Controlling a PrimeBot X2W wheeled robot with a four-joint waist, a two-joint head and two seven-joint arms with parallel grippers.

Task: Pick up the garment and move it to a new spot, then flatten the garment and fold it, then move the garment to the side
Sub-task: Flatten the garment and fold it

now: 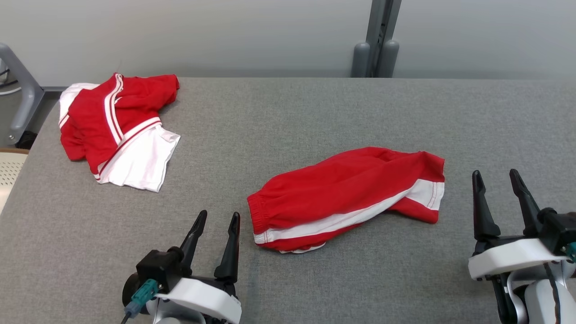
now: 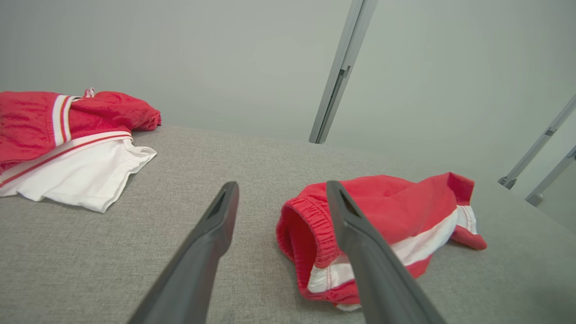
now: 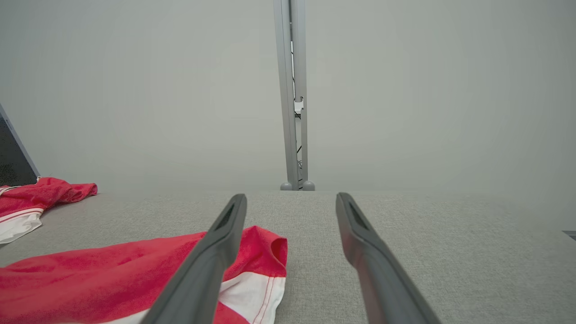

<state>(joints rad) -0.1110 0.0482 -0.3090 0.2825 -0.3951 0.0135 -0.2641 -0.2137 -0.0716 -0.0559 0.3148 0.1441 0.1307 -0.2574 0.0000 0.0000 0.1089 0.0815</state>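
Note:
A red garment (image 1: 346,198) with a white side stripe, a pair of shorts, lies loosely bunched in the middle of the grey table (image 1: 315,117). Its elastic waistband (image 2: 310,229) faces my left gripper (image 1: 219,218), which stands open just left of it, touching nothing. My right gripper (image 1: 496,177) is open to the right of the shorts' leg hem (image 3: 265,261), apart from the cloth. The shorts (image 2: 396,216) also show ahead of the left wrist camera, past the right-hand finger.
A second red and white garment (image 1: 117,130) lies crumpled at the table's far left corner (image 2: 67,139). A grey post (image 1: 377,40) stands behind the back edge. A grey frame (image 1: 22,90) and a pale perforated surface (image 1: 9,171) sit off the left side.

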